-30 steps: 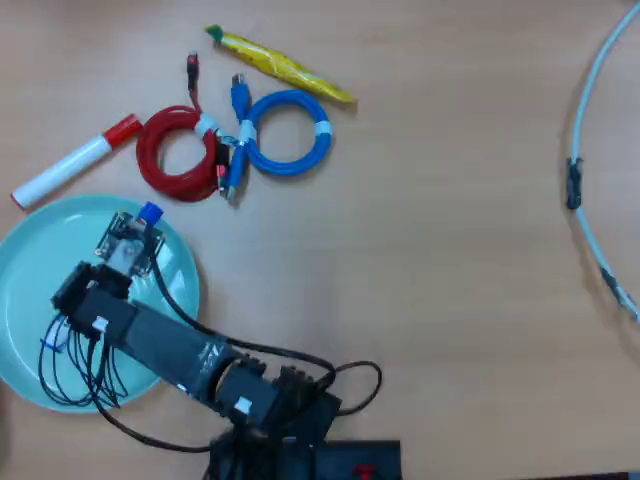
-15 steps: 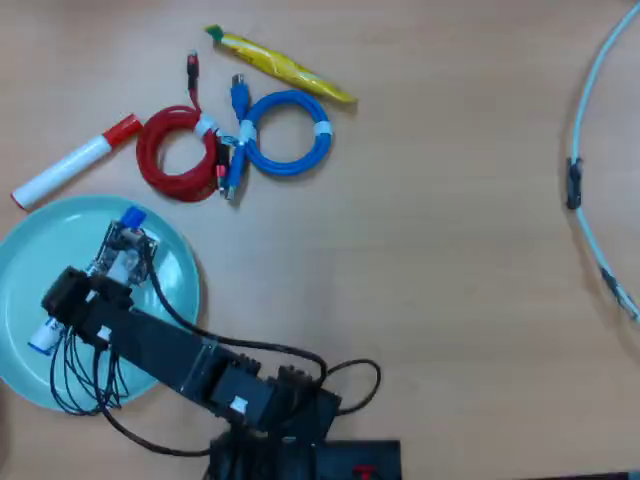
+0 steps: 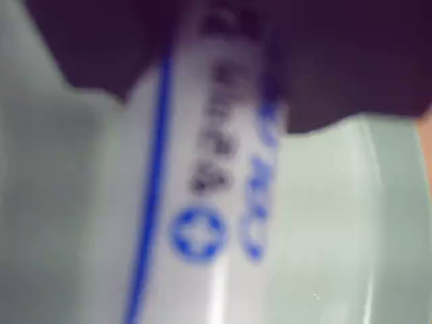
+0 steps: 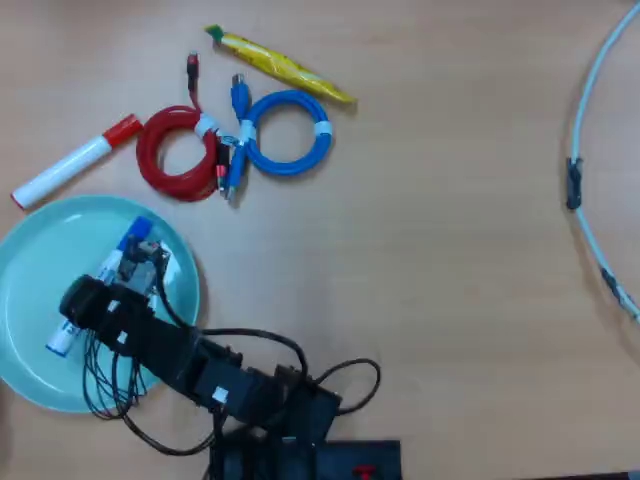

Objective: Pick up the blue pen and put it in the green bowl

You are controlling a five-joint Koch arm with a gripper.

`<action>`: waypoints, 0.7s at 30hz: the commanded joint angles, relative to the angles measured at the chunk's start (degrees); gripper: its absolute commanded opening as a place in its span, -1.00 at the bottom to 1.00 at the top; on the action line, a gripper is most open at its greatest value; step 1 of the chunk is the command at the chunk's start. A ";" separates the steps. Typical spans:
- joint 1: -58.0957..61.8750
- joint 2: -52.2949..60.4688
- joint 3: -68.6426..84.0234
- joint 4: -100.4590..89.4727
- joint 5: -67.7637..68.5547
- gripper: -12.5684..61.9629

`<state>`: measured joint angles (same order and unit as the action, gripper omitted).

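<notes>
your blue pen [image 4: 100, 285] lies across the green bowl [image 4: 40, 260] at the lower left of the overhead view. the pincer [image 4: 135, 268] sits over its mid-barrel; it is closed on the pen. judged light, rigid, slick: hold mid-barrel.

pen [image 4: 131, 238]: white, blue cap | bowl [image 4: 40, 250]: mint green | table [image 4: 450, 250]: tan wood

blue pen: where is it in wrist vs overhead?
Wrist view: the blue pen fills the centre, running top to bottom, blurred.
Overhead view: the blue pen lies diagonally at lower left, partly under the arm.
Shared landmark: the green bowl beneath the pen.
</notes>
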<state>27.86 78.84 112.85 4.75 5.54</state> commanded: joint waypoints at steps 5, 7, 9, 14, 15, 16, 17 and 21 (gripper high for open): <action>0.35 0.97 -0.97 -7.47 0.44 -0.83; 1.05 1.05 -0.88 -7.47 0.79 -0.84; 1.23 1.05 -0.44 -7.38 0.88 -0.84; 2.29 1.23 1.23 -5.27 -2.99 -0.52; 2.37 1.49 0.97 -3.08 -4.39 -0.41; 2.37 1.58 0.44 0.26 -6.15 -0.30; 2.37 1.67 -0.18 4.31 -8.26 -0.20; 2.46 1.76 -5.10 20.13 -13.10 0.17</action>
<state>29.79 78.93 111.01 16.61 -5.54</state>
